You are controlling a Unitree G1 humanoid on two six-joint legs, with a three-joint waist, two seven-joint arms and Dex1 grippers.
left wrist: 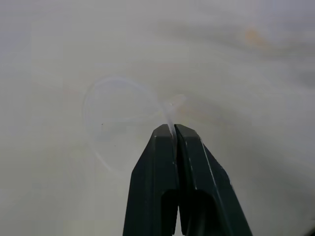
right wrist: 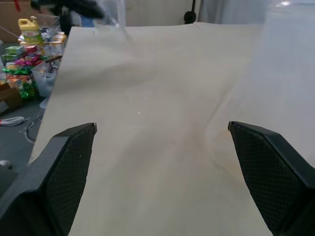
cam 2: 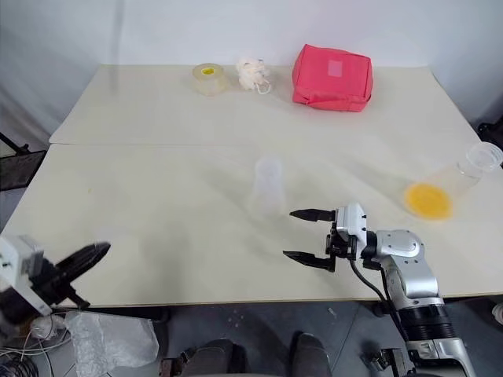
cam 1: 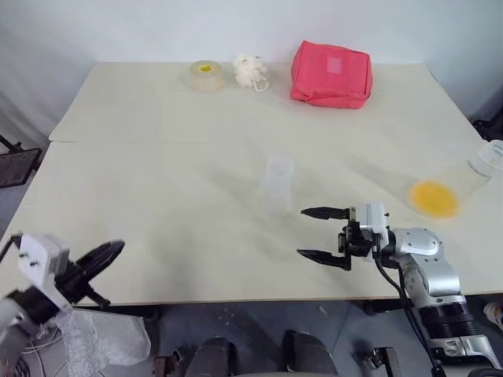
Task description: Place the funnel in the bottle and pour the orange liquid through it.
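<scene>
Two head views first. We are finding the left gripper (cam 1: 108, 253) off the table's (cam 1: 157, 126) near left corner, jaws clenched. The bottle (cam 1: 277, 184) is standing upright near the middle of the table, so it is lying ahead and to the right of those jaws, well apart. The right gripper (cam 1: 306, 232) is hanging much nearer, just on the near side of the bottle, jaws released and empty, pointing left. The orange liquid (cam 1: 433, 198) is sitting in a clear vessel (cam 1: 471, 169) by the right edge.

Left wrist view: the fingertips (left wrist: 167, 132) are pinching the funnel (left wrist: 118, 115) at its rim, the round mouth lying beyond them.

Right wrist view: both fingers are standing wide, with bare table between.

We are judging that the carry to the bottle's neck is falling to the left arm, though the right is closer.
</scene>
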